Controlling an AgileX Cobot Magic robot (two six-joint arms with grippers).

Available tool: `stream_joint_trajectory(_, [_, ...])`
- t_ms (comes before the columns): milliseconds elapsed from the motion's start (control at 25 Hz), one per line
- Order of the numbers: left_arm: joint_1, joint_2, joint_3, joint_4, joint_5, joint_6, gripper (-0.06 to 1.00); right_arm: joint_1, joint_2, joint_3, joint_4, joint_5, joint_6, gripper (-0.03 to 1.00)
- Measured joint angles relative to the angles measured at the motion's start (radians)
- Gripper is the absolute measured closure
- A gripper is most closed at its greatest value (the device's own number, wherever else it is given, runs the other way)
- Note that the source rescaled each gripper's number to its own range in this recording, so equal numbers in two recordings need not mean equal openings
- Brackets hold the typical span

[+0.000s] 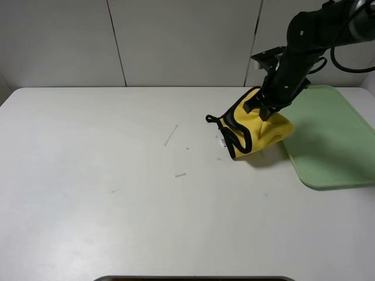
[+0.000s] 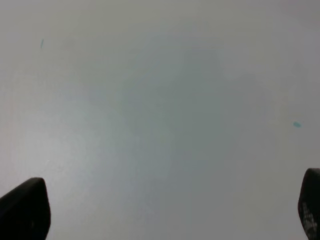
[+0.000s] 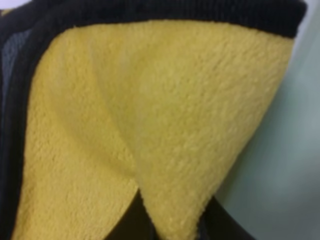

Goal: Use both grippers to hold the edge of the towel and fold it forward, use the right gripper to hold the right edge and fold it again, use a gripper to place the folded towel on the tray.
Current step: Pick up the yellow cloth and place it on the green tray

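Towel (image 1: 258, 132) folded, pinched shut in right gripper (image 1: 265, 111), lifted beside tray (image 1: 334, 140): placing step. Next: carry right, release. Left gripper (image 2: 165, 210) spread wide, holds nothing.

The worktop (image 1: 117, 222) is a broad white surface, matte and evenly lit with soft shadows. Behind it, beyond the tool, stands a pale grey wall (image 1: 181, 41) of flat panels split by thin dark vertical seams (image 1: 116, 42). A few small white scraps (image 1: 170, 135) lie on the worktop to the tool's left, and faint teal specks (image 1: 112, 191) dot it nearer the camera. A dark rounded edge (image 1: 193, 278) shows at the front.
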Motion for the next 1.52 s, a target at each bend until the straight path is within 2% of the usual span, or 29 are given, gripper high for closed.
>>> stream_joint_trajectory(360, [0.0,0.0,0.0,0.0,0.0,0.0,-0.06,-0.185,-0.003,0.0,0.0,-0.013,0.001,0.86])
stream_joint_trajectory(800, [0.0,0.0,0.0,0.0,0.0,0.0,-0.06,-0.383,-0.003,0.0,0.001,-0.085,0.023,0.86])
stream_joint_trajectory(1040, [0.0,0.0,0.0,0.0,0.0,0.0,-0.06,-0.427,-0.003,0.0,0.001,-0.086,0.024,0.86])
stream_joint_trajectory(1400, [0.0,0.0,0.0,0.0,0.0,0.0,-0.06,-0.43,-0.003,0.0,0.025,-0.084,0.039,0.86])
stream_joint_trajectory(1440, [0.0,0.0,0.0,0.0,0.0,0.0,-0.06,-0.43,-0.003,0.0,0.031,-0.082,0.04,0.86])
stream_joint_trajectory(1520, [0.0,0.0,0.0,0.0,0.0,0.0,-0.06,-0.43,-0.003,0.0,0.038,-0.079,0.041,0.77])
